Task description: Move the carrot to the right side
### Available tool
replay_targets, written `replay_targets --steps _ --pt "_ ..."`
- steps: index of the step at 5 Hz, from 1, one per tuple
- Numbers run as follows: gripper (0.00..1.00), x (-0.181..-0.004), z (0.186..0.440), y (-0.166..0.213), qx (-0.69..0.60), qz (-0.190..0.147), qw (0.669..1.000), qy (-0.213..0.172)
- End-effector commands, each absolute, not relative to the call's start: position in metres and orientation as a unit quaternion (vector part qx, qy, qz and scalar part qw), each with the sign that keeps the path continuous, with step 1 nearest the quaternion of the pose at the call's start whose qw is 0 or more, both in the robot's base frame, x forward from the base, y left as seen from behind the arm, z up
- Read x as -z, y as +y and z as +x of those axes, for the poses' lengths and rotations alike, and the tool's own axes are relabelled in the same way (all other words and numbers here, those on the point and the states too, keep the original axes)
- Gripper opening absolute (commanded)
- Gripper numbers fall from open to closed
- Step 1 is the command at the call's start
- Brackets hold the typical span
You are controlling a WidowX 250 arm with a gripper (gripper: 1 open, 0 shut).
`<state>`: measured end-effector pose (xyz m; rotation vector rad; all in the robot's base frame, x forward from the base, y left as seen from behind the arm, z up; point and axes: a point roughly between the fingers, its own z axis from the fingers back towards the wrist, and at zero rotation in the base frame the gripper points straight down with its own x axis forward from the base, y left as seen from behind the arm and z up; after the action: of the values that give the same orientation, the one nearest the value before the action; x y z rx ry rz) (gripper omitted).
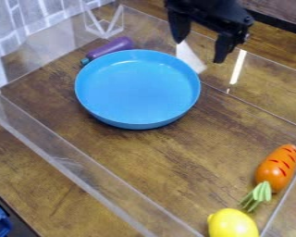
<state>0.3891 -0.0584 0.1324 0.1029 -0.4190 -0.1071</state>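
Note:
The orange carrot with its pale green leafy top lies on the wooden table near the right edge, tip pointing up and right. My gripper hangs at the top of the view, far from the carrot, above the far rim of the blue plate. Its two dark fingers stand apart with nothing between them, so it is open.
A round blue plate sits in the middle left. A purple eggplant-like toy lies behind it. A yellow lemon toy rests at the bottom right, just below the carrot's leaves. Clear plastic walls border the table.

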Motion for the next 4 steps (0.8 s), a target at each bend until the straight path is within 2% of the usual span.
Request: replay_targets --steps 1,2,3,4 --pt "0.0 -0.157 0.399 -0.071 0.061 0.033 0.966 -0.248" --pt "1.0 -0.157 0.4 -0.087 0.067 0.023 0.965 -0.253" --pt "0.0 -0.151 0.384 -0.1 0.054 0.015 0.966 -0.251" --pt "0.0 -0.141 0.365 -0.104 0.043 0.011 0.968 -0.247"
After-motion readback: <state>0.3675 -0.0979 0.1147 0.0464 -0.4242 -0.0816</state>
